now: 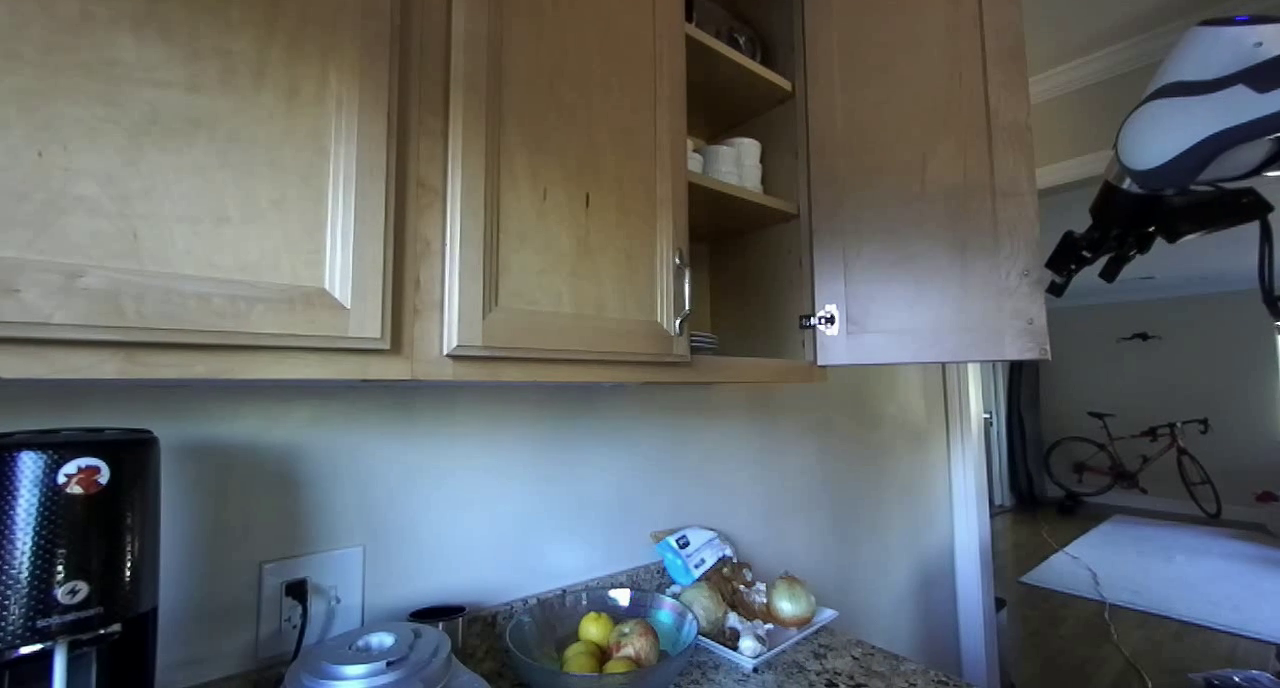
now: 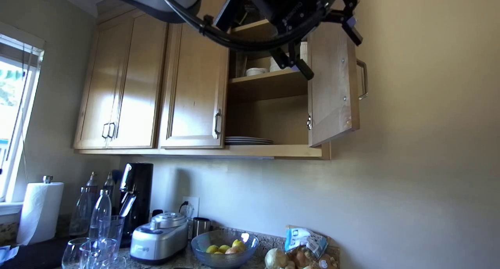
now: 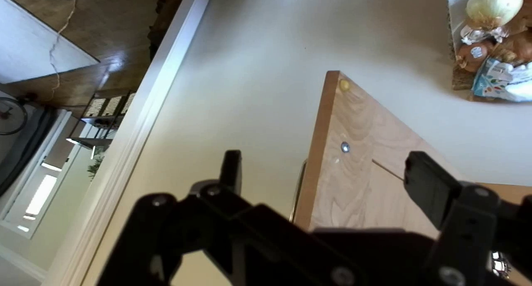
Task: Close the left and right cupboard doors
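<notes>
The left cupboard door (image 1: 580, 168) lies shut against the cabinet face, with its silver bar handle (image 1: 682, 293) at its right edge; it also shows shut in an exterior view (image 2: 197, 89). The right cupboard door (image 1: 910, 188) stands wide open, showing its inner face; its handle (image 2: 363, 79) is on the outer face. My gripper (image 1: 1082, 280) is open and empty near that door's free edge. In the wrist view the right door (image 3: 353, 182) appears between the spread fingers (image 3: 324, 159), with no visible contact. The gripper also hides part of the upper shelves in an exterior view (image 2: 332, 56).
The open cabinet holds white cups (image 1: 735, 163) and stacked plates (image 2: 250, 140). Below on the counter are a fruit bowl (image 2: 224, 257), onions (image 1: 790, 600), a silver appliance (image 2: 160, 237), a black appliance (image 1: 75, 548) and glasses (image 2: 97, 253). A broad door (image 1: 180, 148) is shut beside the pair.
</notes>
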